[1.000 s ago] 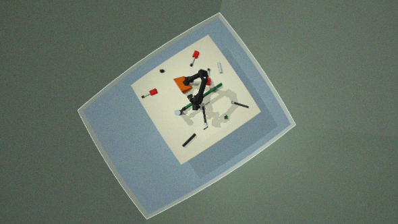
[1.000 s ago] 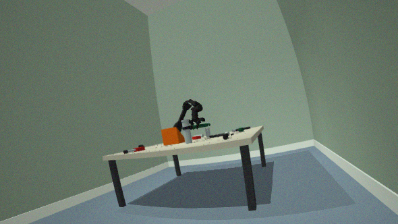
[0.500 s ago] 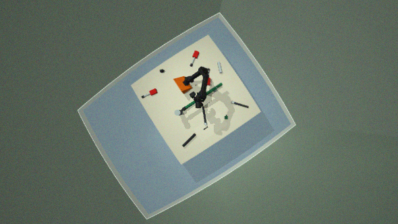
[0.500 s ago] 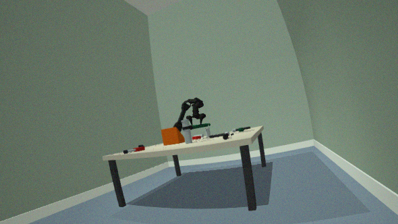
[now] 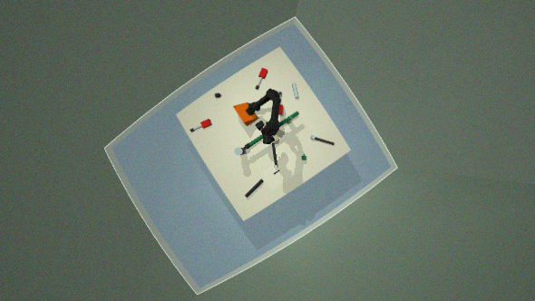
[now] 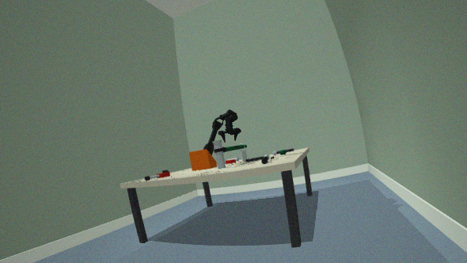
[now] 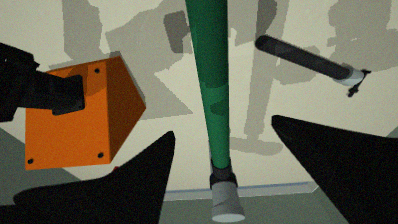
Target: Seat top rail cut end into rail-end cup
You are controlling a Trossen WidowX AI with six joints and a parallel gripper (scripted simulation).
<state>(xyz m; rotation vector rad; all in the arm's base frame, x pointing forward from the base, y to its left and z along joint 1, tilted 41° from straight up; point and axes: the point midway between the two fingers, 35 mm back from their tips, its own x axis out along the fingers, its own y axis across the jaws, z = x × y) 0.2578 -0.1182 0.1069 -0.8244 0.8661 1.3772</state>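
The hand [image 5: 268, 140] [image 6: 229, 139] [image 7: 221, 127] is standing wide open above the green top rail [image 5: 288, 120] [image 6: 236, 147] [image 7: 212, 100], gripping nothing. The rail is running to the dark rail-end cup [image 7: 221, 173] beside the big post [image 5: 238, 150] [image 6: 220, 156] [image 7: 227, 202]; seating depth is remaining unclear. A low sideways sweep would risk striking the rail, possibly unseating its end or dragging the band down.
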